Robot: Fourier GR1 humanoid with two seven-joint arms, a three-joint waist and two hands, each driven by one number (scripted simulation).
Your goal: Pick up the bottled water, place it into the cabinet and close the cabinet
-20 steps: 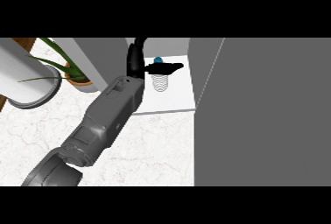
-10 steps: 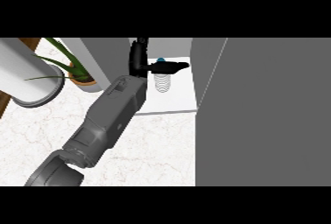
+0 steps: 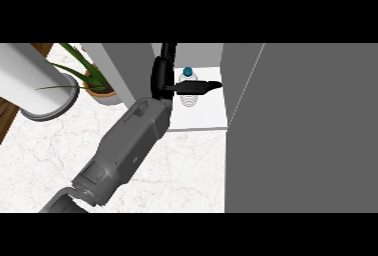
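head view: left hand (image 3: 171, 82) reaches into the cabinet (image 3: 310, 125), thumb and fingers open to either side of the bottled water (image 3: 189, 90). the bottle stands upright on the white shelf (image 3: 203, 120), around its middle. potted plant (image 3: 100, 87) on the counter's (image 3: 184, 170) left.

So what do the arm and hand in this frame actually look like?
One forearm shows: a grey, boxy, panelled shell, wider near the lower edge and narrowing toward the wrist. It ends in a slim black hand with thin black fingers. No cables, markings or sleeve are visible.
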